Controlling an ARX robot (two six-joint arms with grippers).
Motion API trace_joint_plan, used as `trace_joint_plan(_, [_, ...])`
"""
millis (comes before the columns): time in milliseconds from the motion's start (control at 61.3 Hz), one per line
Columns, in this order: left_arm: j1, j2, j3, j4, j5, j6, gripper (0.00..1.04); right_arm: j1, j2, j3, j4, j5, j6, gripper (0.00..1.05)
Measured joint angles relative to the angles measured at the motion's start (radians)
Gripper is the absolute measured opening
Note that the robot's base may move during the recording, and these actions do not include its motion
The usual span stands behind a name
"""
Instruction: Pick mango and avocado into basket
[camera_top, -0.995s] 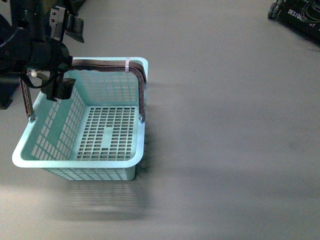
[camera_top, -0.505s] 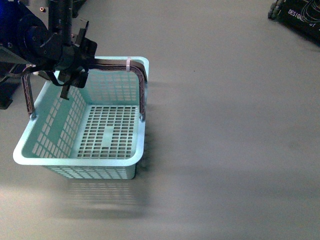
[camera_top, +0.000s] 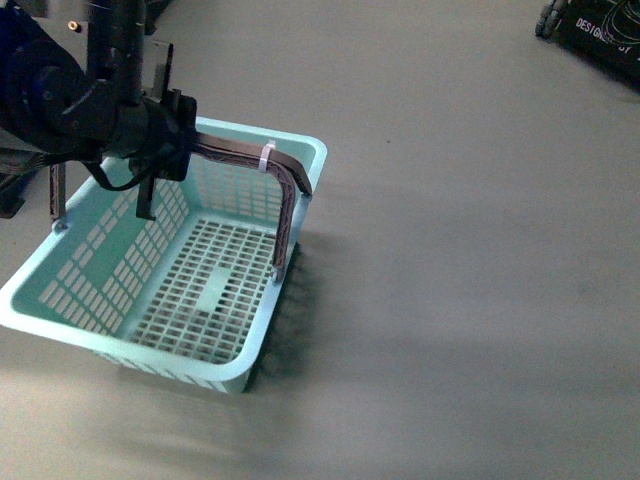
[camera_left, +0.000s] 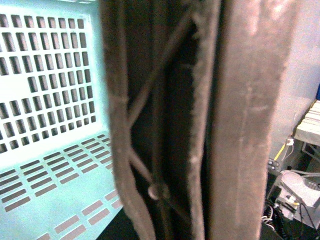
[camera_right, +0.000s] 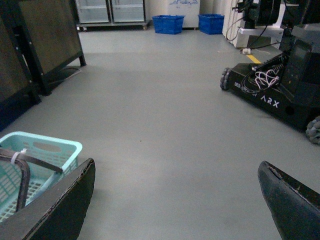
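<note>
The light teal basket (camera_top: 290, 140) hangs tilted at the left of the front view, its near end lower, and nothing lies inside it. My left gripper (camera_top: 160, 140) is shut on its brown handles (camera_top: 288, 170), which carry a white zip tie (camera_top: 266, 155). In the left wrist view the handles (camera_left: 240, 125) fill the frame close up, beside the slotted basket floor (camera_left: 45, 165). My right gripper (camera_right: 177, 200) is open over bare grey floor, with a corner of the basket (camera_right: 45, 145) beside one finger. The mango and the avocado are out of view.
A black wheeled ARX robot base (camera_right: 270, 95) stands on the floor ahead of the right wrist. Blue bins (camera_right: 167, 24) and a dark cabinet (camera_right: 45, 45) line the far side. Dark equipment (camera_top: 600, 30) sits at the front view's top right corner.
The basket has swung to the right and tipped, its near end dropping. My left arm has shifted right along the handles and then gripped them.
</note>
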Motion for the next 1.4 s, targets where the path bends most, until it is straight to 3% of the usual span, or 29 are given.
trace_joint_plan(179, [0.002, -0.27, -0.202, -0.005, 0.013, -0.075, 0.16, 0.0, 0.0, 0.0, 0.0, 0.0, 0.0, 0.96])
trace_joint_plan(342, [0.024, -0.599, -0.341, -0.103, 0.004, -0.096, 0.16, 0.0, 0.0, 0.0, 0.0, 0.0, 0.0, 0.96])
trace_joint_plan(701, [0.061, -1.157, -0.388, -0.428, -0.027, -0.096, 0.16, 0.0, 0.0, 0.0, 0.0, 0.0, 0.0, 0.96])
trace_joint_plan(1402, [0.061, -1.178, -0.388, -0.438, -0.024, -0.097, 0.15, 0.0, 0.0, 0.0, 0.0, 0.0, 0.0, 0.96])
